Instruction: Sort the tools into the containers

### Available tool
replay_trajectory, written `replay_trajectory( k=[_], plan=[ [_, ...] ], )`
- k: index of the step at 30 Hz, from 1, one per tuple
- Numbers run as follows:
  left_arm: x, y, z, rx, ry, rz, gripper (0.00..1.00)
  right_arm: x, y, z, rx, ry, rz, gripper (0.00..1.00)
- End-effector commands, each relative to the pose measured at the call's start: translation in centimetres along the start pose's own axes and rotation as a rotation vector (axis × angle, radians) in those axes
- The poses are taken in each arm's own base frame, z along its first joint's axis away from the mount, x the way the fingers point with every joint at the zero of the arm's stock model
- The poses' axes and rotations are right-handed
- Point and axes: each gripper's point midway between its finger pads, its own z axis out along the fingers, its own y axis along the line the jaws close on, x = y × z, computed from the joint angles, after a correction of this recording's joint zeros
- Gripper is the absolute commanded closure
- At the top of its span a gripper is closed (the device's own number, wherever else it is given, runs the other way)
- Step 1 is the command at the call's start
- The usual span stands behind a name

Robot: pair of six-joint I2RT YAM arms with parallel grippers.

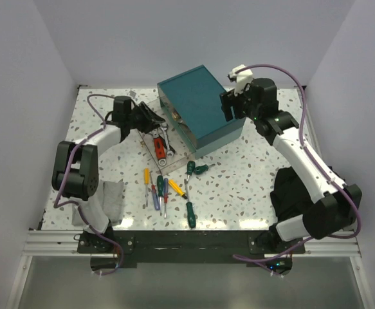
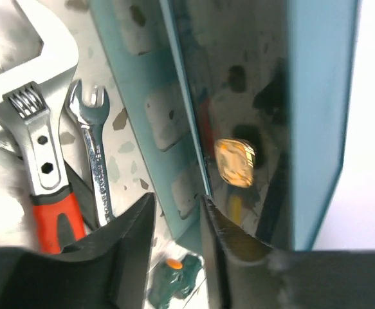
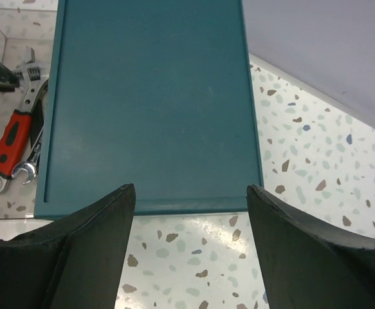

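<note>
Speckled table (image 1: pixel 251 187); left gripper (image 2: pixel 176 197) low beside teal box (image 3: pixel 148 96); right gripper (image 3: pixel 190 187) above.

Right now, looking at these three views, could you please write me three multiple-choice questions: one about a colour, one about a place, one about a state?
1. What colour is the box? A yellow; B teal; C white.
2. Where does the red-handled wrench lie? A on top of the box; B in the pulled-out clear drawer; C behind the box.
3. How is the right hand? A shut tight, empty; B shut on the wrench; C open, empty.
Answers: B, the top and right wrist views both show teal; B, the top view shows it inside the drawer's clear walls; C, the right wrist view shows it spread wide, gripping nothing.
</note>
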Motion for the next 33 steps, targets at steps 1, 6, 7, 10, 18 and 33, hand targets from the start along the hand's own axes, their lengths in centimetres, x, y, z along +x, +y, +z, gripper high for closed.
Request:
replay_trajectory(
  k=[1, 6, 7, 10, 18, 33],
  plan=[
    [-2.9, -3.2, -4.3, 0.111, -0.090, 0.217, 0.63, -1.4, 1.5, 2.6, -0.079, -0.036, 0.039, 0.27],
    [-3.0, 2.0, -6.4, -0.002, -0.102, 0.192, 0.88, -1.8, 2.9, 5.7, -0.152, -0.038, 0.092, 0.35],
    [-3.0, 2.4, -6.5, -0.010, -0.101, 0.195, 0.94, -0.8, 3.1, 7.0, -0.157, -0.005, 0.104, 0.39],
    [-2.3, 4.4, -6.4, -0.052, -0.056, 0.224, 1.00, -0.3, 2.9, 8.8, -0.149, 0.025, 0.106, 0.79],
    [0.6, 8.3, -6.6, -0.137, 0.029, 0.246, 1.00, 3.8, 1.8, 11.1, -0.067, 0.205, 0.121, 1.00],
    [0.3, 9.2, -0.7, -0.087, 0.142, 0.273, 1.00, 7.4, 4.8, 12.4, -0.154, 0.265, 0.151, 1.00]
  ],
)
